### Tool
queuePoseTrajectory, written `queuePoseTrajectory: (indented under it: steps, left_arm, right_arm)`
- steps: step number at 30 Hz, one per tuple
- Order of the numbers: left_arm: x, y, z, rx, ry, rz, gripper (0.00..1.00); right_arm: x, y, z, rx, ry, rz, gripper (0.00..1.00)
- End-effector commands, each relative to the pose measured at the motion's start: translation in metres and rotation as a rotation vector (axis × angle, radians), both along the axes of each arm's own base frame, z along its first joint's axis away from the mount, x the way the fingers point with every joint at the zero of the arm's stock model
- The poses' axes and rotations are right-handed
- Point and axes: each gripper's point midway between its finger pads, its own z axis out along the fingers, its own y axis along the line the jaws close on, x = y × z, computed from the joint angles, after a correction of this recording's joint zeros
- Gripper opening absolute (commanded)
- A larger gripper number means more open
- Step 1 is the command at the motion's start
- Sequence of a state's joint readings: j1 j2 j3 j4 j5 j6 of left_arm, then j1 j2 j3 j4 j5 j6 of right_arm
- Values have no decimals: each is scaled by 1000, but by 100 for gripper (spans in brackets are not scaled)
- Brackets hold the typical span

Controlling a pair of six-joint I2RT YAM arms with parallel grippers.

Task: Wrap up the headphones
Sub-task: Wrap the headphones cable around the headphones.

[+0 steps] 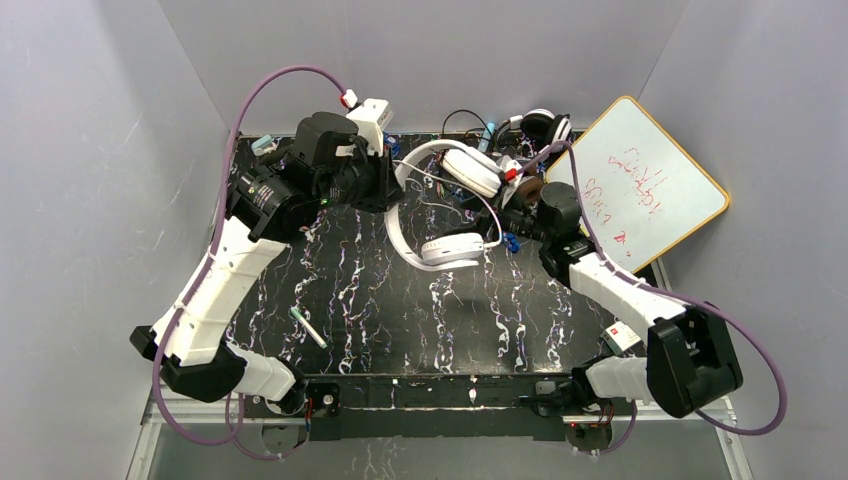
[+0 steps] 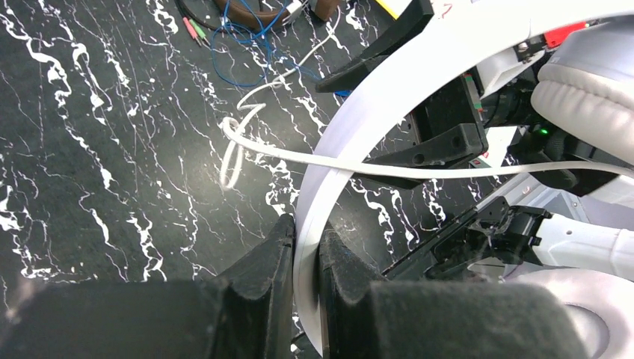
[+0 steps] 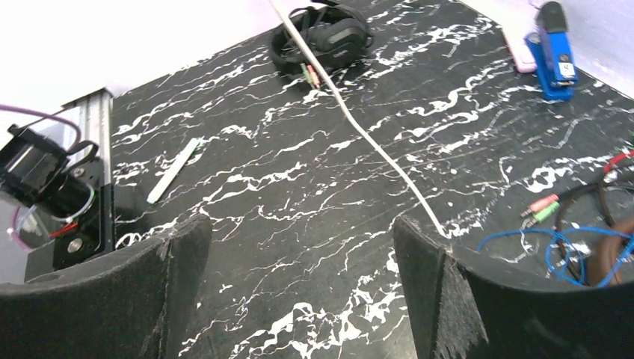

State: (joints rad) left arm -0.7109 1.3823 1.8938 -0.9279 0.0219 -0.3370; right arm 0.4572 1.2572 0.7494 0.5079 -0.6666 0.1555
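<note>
- Top view: white headphones (image 1: 440, 205) sit mid-back over the table (image 1: 400, 330) and look lifted. Left gripper (image 1: 385, 185) is on the headband's left side. Right gripper (image 1: 512, 232) is just beside the lower ear cup (image 1: 450, 250), so it's the nearer one to the cord. Can't tell the right jaws from here.
- Left wrist: fingers clamped on the white headband (image 2: 351, 127). White cord (image 2: 389, 170) crosses sideways in front, its loose end curled on the table. Ear cups are cut off at the frame edge.
- Right wrist: fingers apart, holding nothing. The cord runs diagonally away and passes just beside one finger, not between them. Black headset (image 3: 321, 34) lies far behind.
</note>
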Motion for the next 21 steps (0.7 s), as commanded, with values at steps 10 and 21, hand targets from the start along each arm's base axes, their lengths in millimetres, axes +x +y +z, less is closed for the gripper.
queuePoseTrajectory:
  steps: [10,21]
  left_arm:
    - [-19,-14,18,-130,63,-37,0]
    - [-19,-20,11,-130,97,-54,0]
  right_arm:
    - [3,46,30,119,-144,248,98]
    - [7,87,58,187,-173,341,60]
